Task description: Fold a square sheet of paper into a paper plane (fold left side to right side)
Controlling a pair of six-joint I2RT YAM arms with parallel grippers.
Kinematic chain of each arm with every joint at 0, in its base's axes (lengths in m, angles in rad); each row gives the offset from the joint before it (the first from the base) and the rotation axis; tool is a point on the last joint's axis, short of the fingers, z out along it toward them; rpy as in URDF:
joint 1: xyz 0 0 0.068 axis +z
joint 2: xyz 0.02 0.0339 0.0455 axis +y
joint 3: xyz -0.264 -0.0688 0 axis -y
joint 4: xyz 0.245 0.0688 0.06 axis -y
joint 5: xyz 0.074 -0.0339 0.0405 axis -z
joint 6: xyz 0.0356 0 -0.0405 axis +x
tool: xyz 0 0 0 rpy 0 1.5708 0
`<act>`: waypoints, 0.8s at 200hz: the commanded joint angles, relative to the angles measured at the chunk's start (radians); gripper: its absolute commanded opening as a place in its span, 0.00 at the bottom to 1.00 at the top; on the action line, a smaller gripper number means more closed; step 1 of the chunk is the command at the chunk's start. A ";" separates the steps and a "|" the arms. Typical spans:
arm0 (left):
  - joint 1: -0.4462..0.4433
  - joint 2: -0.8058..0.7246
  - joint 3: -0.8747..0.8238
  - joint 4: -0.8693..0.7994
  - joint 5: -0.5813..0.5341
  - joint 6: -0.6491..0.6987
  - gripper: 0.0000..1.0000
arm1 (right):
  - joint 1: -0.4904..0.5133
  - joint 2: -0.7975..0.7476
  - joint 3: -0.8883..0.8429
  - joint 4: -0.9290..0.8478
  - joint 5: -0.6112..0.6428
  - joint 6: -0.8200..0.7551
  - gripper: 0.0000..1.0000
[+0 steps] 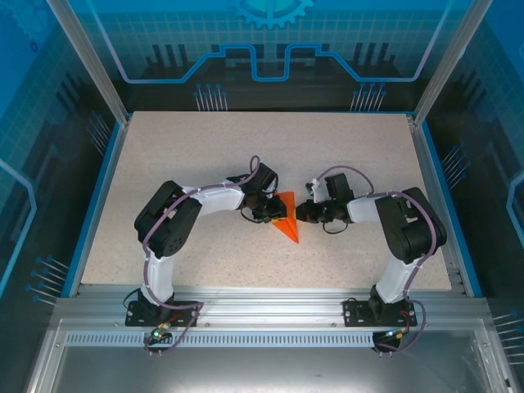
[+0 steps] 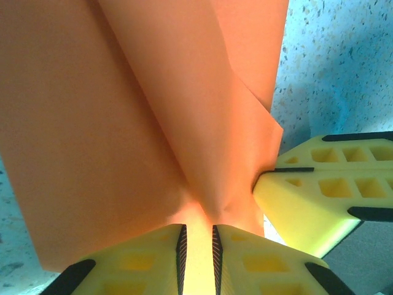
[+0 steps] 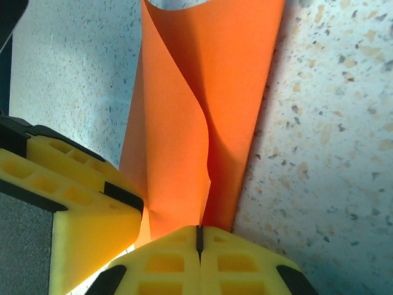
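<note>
The orange paper sheet [image 1: 288,228] is folded into a narrow triangle. It lies between the two sets of fingertips, with its broad end beyond them on the far side and its point reaching past them toward the arm bases.

In the left wrist view the paper [image 2: 123,123] fans out from the left gripper [image 2: 198,236]. Its layers draw together into a crease that runs down into the narrow gap between the yellow fingers [image 2: 147,258], which stand part open there. Just to the right of those fingers, a corner of the sheet sits in the seam of the right gripper [image 2: 261,178].

In the right wrist view the paper [image 3: 202,74] rises straight from the right gripper [image 3: 198,236], whose fingers [image 3: 245,264] are pressed fully together on its lower edge. One layer curls loosely above them. The left gripper [image 3: 138,209] comes in from the left of these fingers and touches the sheet's side, part open at the paper's edge.

From above, the left gripper [image 1: 273,213] and right gripper [image 1: 300,213] face each other tip to tip, very near one another, with only the paper between them.

Beneath the fingers is the speckled tabletop [image 1: 205,155], and the paper's free end rests on or just above it.
</note>
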 commanded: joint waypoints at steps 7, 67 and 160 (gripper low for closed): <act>-0.007 0.020 0.031 -0.023 0.006 -0.008 0.23 | -0.020 0.023 0.008 -0.035 0.013 -0.011 0.00; -0.006 0.018 0.036 -0.024 0.008 -0.008 0.23 | -0.015 0.059 0.015 -0.068 0.002 -0.013 0.00; 0.003 -0.107 0.125 -0.131 -0.016 0.049 0.28 | -0.006 0.084 0.005 -0.122 0.047 -0.027 0.00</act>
